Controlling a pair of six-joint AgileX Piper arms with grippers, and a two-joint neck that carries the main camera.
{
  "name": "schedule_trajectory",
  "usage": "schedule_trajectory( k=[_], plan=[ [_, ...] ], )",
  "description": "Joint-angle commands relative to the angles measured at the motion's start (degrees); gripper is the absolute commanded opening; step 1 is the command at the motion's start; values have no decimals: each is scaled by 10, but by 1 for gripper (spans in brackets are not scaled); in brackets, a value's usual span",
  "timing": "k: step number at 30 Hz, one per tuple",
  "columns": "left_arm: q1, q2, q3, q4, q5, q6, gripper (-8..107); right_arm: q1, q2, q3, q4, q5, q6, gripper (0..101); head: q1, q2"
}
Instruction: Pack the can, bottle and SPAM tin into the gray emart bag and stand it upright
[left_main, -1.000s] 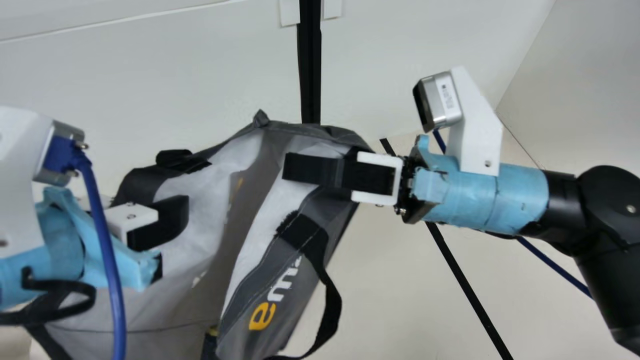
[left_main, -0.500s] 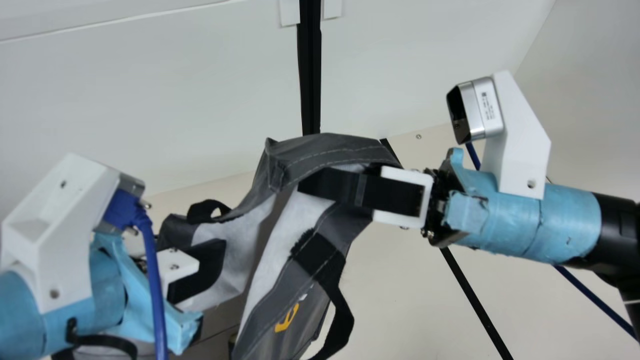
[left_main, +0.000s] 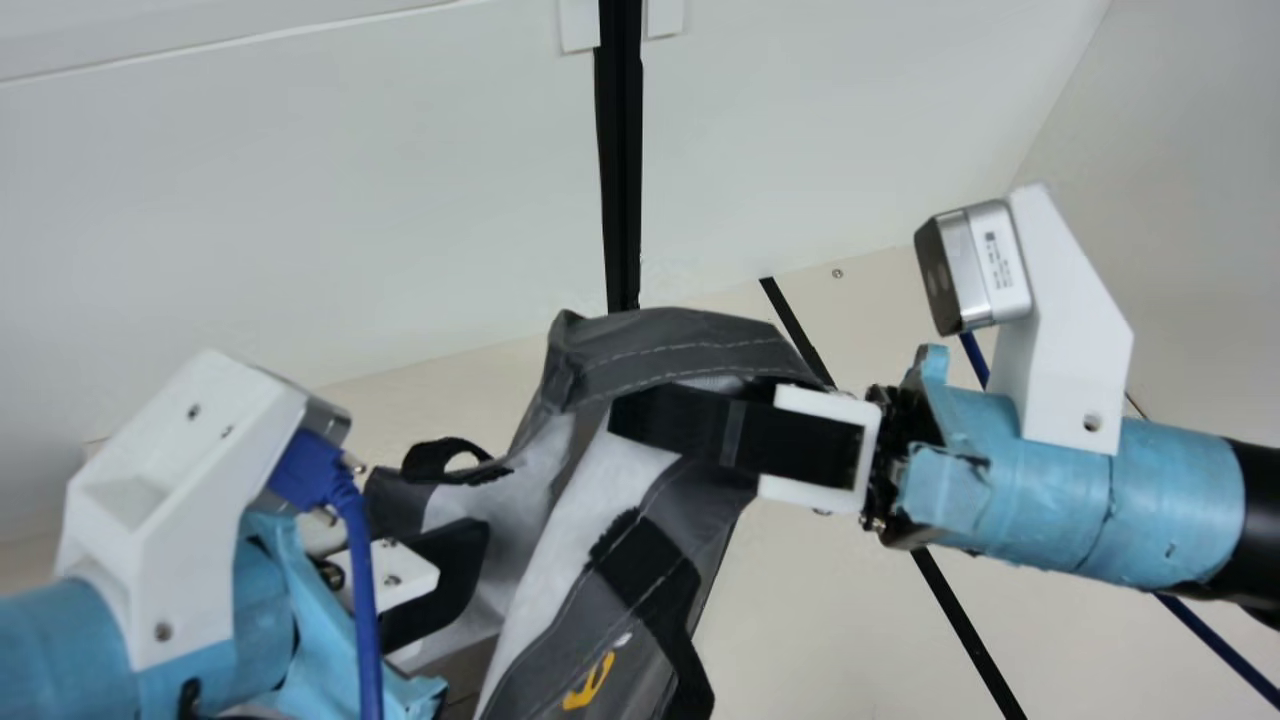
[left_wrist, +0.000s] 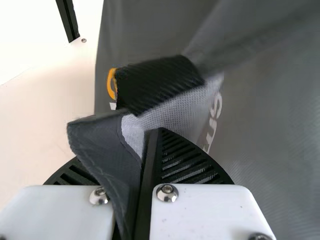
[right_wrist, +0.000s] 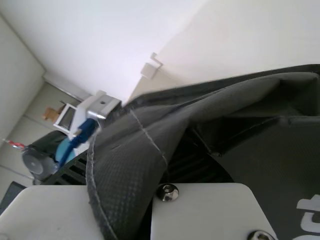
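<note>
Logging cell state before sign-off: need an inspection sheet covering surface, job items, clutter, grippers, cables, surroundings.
Surface: cream table, black strip across it.
Job's things: gray bag held up between the arms; contents cannot be told.
Clutter: small brown object in the right wrist view's background.
Grippers: left gripper and right gripper, jaws closed on bag fabric.
Cables: blue cable at left wrist; another beside right arm.
Surroundings: pale wall, black upright post.
</note>
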Motion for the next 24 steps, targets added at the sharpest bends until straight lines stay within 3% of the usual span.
schedule_trajectory(
  k=[1, 11, 24],
  plan=[
    [1, 4, 1, -5, -1, 4, -8, 1, 4, 6, -34, 1, -4, 0, -13, 0],
    [25, 55, -16, -48, -1, 41, -8, -26, 54, 38, -106, 1, -86, 0, -13, 0],
    [75, 164, -123, -93, -1, 111, -8, -56, 158, 36, -88, 1, -302, 0, -13, 0]
  ],
)
